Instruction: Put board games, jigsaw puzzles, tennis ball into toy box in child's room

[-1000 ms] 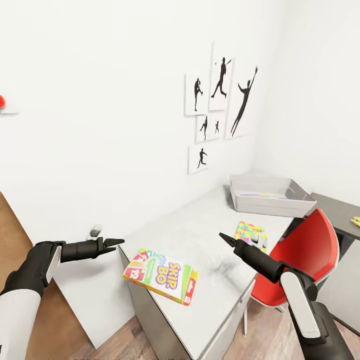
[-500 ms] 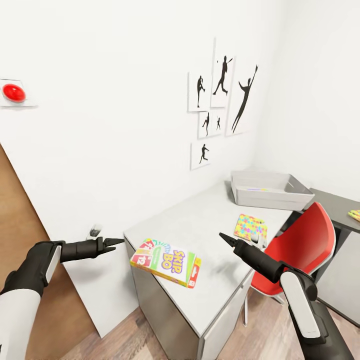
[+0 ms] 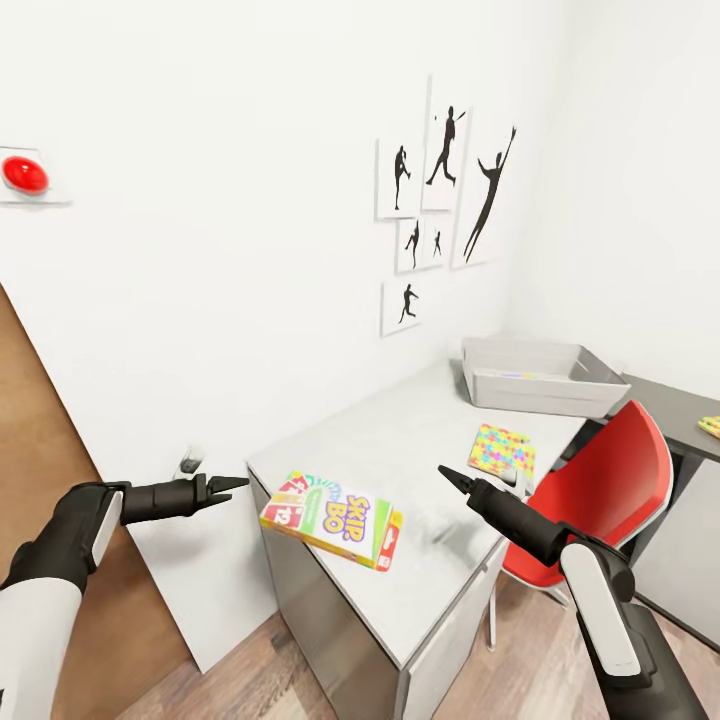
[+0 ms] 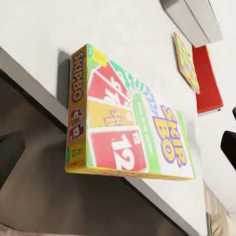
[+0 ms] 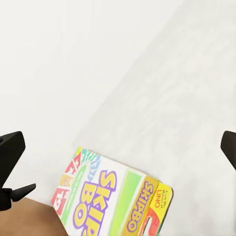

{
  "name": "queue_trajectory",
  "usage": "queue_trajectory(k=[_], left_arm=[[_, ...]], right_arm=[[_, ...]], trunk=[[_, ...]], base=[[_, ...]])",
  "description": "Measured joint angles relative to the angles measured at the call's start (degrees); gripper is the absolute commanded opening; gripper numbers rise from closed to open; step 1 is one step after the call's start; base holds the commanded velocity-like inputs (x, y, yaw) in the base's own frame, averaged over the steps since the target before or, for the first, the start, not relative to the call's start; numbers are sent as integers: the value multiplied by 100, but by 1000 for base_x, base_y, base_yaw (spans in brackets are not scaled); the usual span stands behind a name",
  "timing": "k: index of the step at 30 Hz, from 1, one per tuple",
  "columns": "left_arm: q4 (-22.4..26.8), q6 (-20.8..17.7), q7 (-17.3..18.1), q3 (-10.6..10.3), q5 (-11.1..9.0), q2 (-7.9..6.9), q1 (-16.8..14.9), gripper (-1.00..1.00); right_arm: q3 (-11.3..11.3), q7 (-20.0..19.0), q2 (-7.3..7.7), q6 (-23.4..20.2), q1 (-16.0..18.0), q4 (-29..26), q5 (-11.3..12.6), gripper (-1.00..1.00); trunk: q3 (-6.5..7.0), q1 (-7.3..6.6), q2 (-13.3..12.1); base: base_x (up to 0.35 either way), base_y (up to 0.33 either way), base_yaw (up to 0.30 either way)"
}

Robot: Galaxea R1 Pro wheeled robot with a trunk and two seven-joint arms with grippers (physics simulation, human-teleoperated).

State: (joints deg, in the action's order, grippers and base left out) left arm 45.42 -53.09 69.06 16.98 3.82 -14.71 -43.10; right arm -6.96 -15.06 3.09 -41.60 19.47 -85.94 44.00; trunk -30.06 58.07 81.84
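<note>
Item: light grey L-shaped desk wing [image 3: 400,470] in a white-walled room with black sports-silhouette pictures [image 3: 440,200].

Contents on the desk: one flat yellow-red-green "Skip-Bo" board game box [image 3: 332,518], lying at the near corner with one end jutting past the desk edge; one thin square multicoloured jigsaw puzzle board [image 3: 502,452], lying flat near the red chair [image 3: 600,500]; one light grey shallow toy box with sloping sides [image 3: 540,378], standing at the far end by the wall. A strip of colour shows inside it, apparently one thin board already stored. A small yellow-green object [image 3: 711,426] lies on the dark grey wing, cut off by the frame; what it is cannot be told.

Left gripper [image 3: 232,486]: off the desk's corner, near the game box, jaws wide open, holding nothing.
Right gripper [image 3: 450,478]: above the desk between game box and puzzle; jaws open, empty.

Progress, as judged: early. The game box and puzzle on the desk remain to be stowed; the other toys are unaccounted for here.
</note>
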Motion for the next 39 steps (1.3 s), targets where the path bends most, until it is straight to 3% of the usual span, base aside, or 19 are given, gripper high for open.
queue_trajectory(k=[4, 10, 15, 32, 39], left_arm=[[0, -1, 1, -1, 0, 0, 0, 100], [0, 1, 2, -1, 0, 0, 0, 100], [0, 0, 2, -2, -1, 0, 0, 100], [0, 7, 2, -9, 3, 5, 0, 100], [0, 8, 1, -10, 6, 8, 0, 100]], right_arm=[[1, 0, 0, 0, 0, 0, 0, 100], [0, 0, 0, 0, 0, 0, -2, 100], [2, 0, 0, 0, 0, 0, 0, 100], [2, 0, 0, 0, 0, 0, -3, 100], [2, 0, 0, 0, 0, 0, -1, 100]], trunk=[[0, 0, 0], [-107, 131, 239], [-108, 132, 241], [-413, 505, 921], [-413, 505, 923]], base=[[0, 0, 0], [0, 0, 0], [0, 0, 0], [0, 0, 0], [0, 0, 0]])
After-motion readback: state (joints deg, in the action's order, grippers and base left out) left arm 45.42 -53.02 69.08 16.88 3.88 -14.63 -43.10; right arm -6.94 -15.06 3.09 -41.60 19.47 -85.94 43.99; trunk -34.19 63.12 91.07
